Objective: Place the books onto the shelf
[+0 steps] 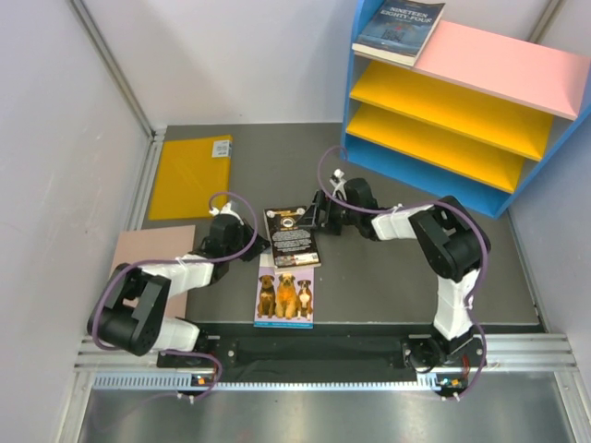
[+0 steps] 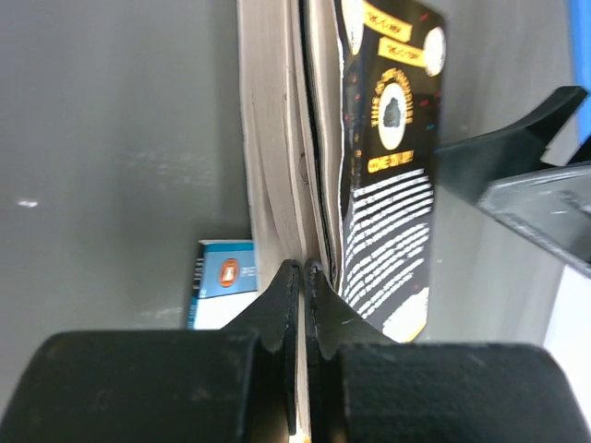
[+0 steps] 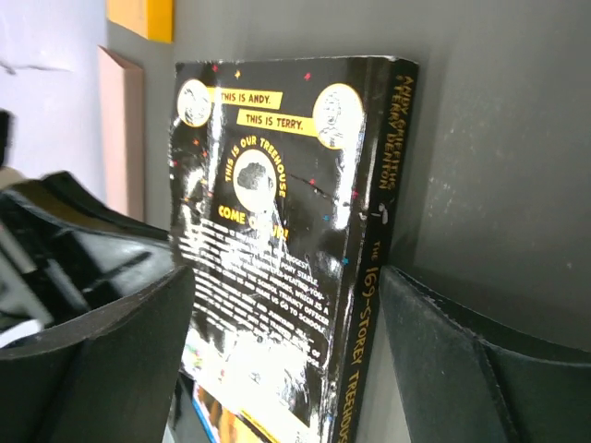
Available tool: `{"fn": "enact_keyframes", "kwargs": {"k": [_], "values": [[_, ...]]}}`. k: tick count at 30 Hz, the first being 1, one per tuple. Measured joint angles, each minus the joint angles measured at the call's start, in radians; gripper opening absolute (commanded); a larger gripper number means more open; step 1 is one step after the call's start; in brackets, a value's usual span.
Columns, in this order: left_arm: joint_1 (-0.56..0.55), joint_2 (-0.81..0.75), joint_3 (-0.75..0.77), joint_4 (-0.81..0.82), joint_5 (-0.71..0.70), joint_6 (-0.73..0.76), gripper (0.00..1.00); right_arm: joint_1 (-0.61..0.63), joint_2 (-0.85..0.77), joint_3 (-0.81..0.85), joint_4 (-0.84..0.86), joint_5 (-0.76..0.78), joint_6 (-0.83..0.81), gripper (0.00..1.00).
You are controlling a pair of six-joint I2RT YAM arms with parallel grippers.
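A black book with white text lies on the dark table between my two grippers. My left gripper is shut, and its tips press against the page edge of this book. My right gripper is open at the book's far right corner. Its fingers straddle the black book, with the spine beside the right-hand finger. The blue book with three dogs lies flat just in front, partly under the black one. A dark navy book rests on the pink top of the blue shelf.
A plain yellow sheet lies at the back left, with a pinkish-brown board in front of it under my left arm. White walls close in on the table at left and back. The shelf's yellow inner boards face the table.
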Motion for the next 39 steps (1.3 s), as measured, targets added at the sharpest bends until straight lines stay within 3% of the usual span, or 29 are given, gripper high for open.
{"fn": "enact_keyframes", "kwargs": {"k": [7,10,16,17,18,19,21,24,32,39], "values": [[0.005,0.043,-0.001,0.009,-0.001,0.0,0.0,-0.022,0.041,-0.05,0.187,-0.064,0.121,0.7],[0.002,0.083,0.0,0.045,0.018,-0.007,0.0,-0.005,0.046,-0.063,0.2,-0.14,0.158,0.6],[0.003,0.129,0.007,0.101,0.05,-0.017,0.0,0.006,0.045,-0.069,0.199,-0.225,0.179,0.29],[0.003,0.136,0.011,0.106,0.055,-0.016,0.0,0.006,0.044,-0.074,0.195,-0.229,0.174,0.16],[0.003,0.142,0.014,0.11,0.059,-0.017,0.0,0.006,0.043,-0.079,0.186,-0.23,0.17,0.09],[0.003,0.146,0.018,0.111,0.061,-0.016,0.09,0.006,0.042,-0.085,0.174,-0.229,0.163,0.01],[0.003,0.148,0.02,0.109,0.066,-0.016,0.4,0.005,0.034,-0.09,0.144,-0.212,0.152,0.0],[-0.003,0.105,0.021,0.051,0.032,-0.013,0.51,0.007,-0.014,-0.086,0.037,-0.196,0.096,0.0],[-0.008,-0.089,0.068,-0.219,-0.114,0.044,0.61,0.039,-0.169,0.146,-0.47,0.007,-0.168,0.0],[-0.007,-0.163,0.144,-0.251,-0.096,0.063,0.73,0.043,-0.341,0.326,-0.798,0.357,-0.335,0.0]]}}
